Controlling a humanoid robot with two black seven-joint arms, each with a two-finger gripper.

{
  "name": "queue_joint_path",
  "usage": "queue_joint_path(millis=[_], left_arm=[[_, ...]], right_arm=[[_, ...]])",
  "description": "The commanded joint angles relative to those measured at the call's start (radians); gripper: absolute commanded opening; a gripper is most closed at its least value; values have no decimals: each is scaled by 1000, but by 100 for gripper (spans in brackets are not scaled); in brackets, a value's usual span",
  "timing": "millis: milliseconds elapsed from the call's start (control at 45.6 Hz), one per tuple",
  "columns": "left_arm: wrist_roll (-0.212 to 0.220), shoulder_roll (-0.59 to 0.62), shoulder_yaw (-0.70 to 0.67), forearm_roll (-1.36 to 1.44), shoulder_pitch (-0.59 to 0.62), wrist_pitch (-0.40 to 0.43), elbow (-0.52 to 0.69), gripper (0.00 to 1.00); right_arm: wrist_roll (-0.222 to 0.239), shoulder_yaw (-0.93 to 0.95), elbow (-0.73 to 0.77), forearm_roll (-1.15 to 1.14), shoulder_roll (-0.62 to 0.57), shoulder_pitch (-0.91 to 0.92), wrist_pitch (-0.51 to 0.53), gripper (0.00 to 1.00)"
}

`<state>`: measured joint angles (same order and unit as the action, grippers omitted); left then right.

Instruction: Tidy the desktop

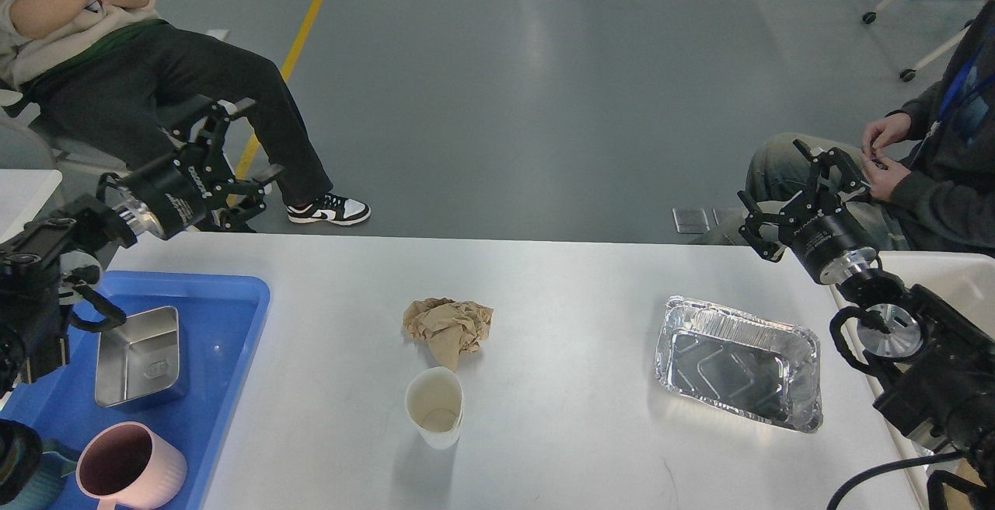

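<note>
Head view: the white-grey tabletop (560, 385) carries a crumpled brown paper (448, 328) just behind a white cup (435, 406), a foil tray (737, 362) to the right, and a blue tray (225, 323) holding a steel box (138, 356) and pink mug (128, 466). Both the left hand (233, 148) and right hand (801, 183) hover released above the far edge.

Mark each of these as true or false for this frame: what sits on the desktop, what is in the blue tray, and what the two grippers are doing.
1. The crumpled brown paper lies on the desktop just behind the white paper cup. True.
2. The foil tray is full of food. False: it is empty.
3. The left gripper holds the cup. False: it is open, raised and empty.
4. A square metal container and a pink mug sit in the blue tray. True.
5. The right gripper is open, touching nothing. True.
</note>
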<state>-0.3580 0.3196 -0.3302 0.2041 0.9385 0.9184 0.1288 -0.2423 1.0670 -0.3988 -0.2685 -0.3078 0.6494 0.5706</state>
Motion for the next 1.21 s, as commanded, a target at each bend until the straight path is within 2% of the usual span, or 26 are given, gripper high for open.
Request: queue_joint_path(millis=[0, 66, 154, 395, 614, 834, 965, 1053, 1185], left_arm=[[169, -56, -140, -35, -53, -9, 0, 97], [235, -73, -228, -37, -78, -13, 0, 97], [266, -103, -334, -37, -101, -13, 0, 97], [254, -142, -449, -37, -115, -6, 0, 97], [249, -183, -452, -38, -118, -13, 0, 97], [212, -191, -447, -35, -142, -15, 0, 97], [196, -197, -443, -35, -158, -16, 0, 97], [174, -203, -437, -34, -161, -15, 0, 97], [166, -217, -437, -34, -168, -15, 2, 97]], right_arm=[[0, 4, 6, 0, -11, -2, 0, 100], [0, 7, 8, 0, -13, -2, -2, 100], [0, 11, 8, 0, -11, -2, 0, 100], [0, 11, 8, 0, -13, -1, -2, 100], [0, 10, 6, 0, -13, 1, -2, 100], [11, -16, -21, -12, -57, -4, 2, 100], [44, -108, -193, -81, -175, -25, -17, 100], [58, -180, -366, -141, -315, -82, -60, 100], [129, -245, -667, -254, -565, -183, -107, 100]])
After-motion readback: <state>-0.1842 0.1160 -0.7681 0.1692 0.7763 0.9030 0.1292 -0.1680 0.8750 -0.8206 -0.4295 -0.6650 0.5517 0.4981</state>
